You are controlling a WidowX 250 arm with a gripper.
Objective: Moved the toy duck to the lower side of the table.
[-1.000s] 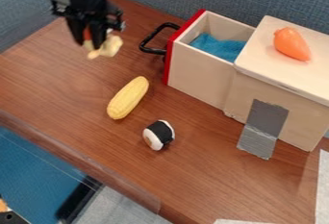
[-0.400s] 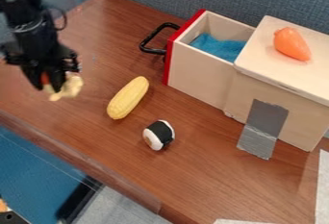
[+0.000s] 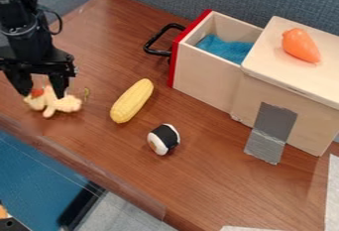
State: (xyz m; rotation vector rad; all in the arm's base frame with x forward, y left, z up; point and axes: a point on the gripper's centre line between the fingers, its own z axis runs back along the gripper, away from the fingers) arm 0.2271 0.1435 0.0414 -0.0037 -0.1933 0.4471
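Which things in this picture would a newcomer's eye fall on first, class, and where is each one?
Probably the bright orange toy on top of the pale wooden box at the right, and the box's open drawer with its red front. Next might come the yellow corn lying mid-table, then the black gripper, open over the toy duck at the left.

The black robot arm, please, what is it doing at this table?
The robot arm is handling the toy duck, which appears to rest on the table, near its lower-left edge. The pincer is open, low over the duck; I cannot tell whether they touch. The corn and sushi roll lie to the right.
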